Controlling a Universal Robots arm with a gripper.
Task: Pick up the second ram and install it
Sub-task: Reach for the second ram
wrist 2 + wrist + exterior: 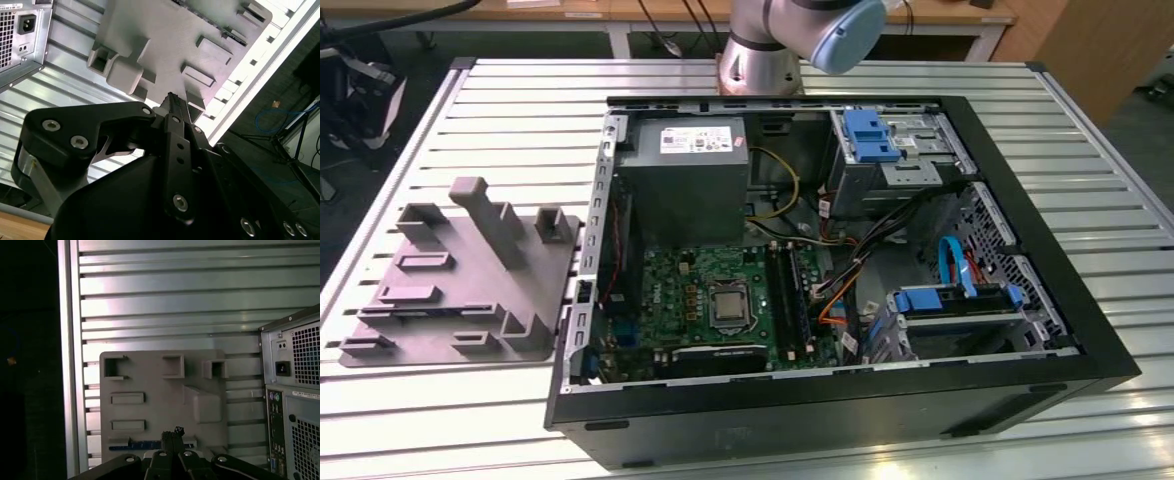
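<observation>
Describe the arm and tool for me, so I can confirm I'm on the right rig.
In the exterior view, the arm is a silver-grey metal cylinder topped by a rounded pale blue joint cap. In the second wrist view, the tool is matte black, built of angular linkage plates fastened with round silver screws, narrowing to slim tips.

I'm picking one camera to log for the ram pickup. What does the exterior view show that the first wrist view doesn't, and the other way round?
Exterior view adds: the computer case's open interior, with motherboard, processor socket and power supply, plus the arm.
First wrist view adds: the pincer over the gray fixture, what is probably the second ram, a thin dark-blue strip in one fixture slot, and the case's rear power socket.
Both share: the fixture, the case and the slatted table.
</observation>
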